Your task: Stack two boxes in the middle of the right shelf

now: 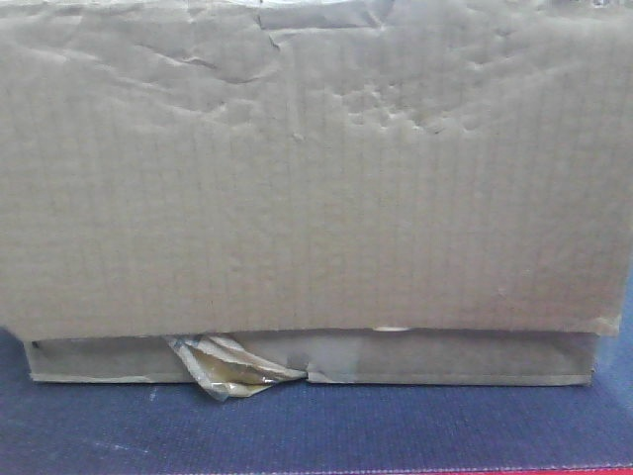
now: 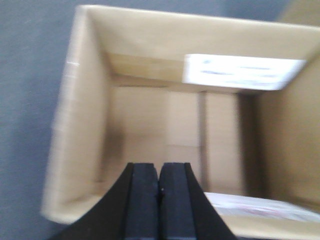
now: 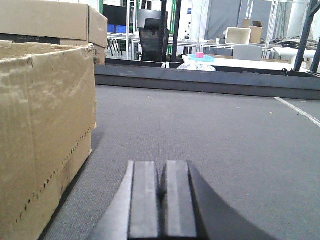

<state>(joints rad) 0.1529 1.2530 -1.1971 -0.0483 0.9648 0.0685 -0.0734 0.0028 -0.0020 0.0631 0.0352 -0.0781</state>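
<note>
our left claw [image 2: 160, 197] has its pads pressed together with nothing between them, and it hangs over the open-topped box [image 2: 150, 125], whose inside spreads toward 12 o'clock. our right claw [image 3: 162, 197] is likewise closed and empty above grey carpet [image 3: 210, 130]. a dented box [image 3: 45, 125] stands apart at 9 o'clock. up front, a creased box face [image 1: 316, 178] sits over peeling tape [image 1: 232, 368].

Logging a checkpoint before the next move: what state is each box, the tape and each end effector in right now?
Flat box: lying at the bottom, tape coming off.
Tall box: face creased and dented, sitting over the flat box.
Clear tape: peeled loose and crumpled.
Open box: top open.
Left end effector: shut, holding nothing.
Right end effector: shut, holding nothing.
</note>
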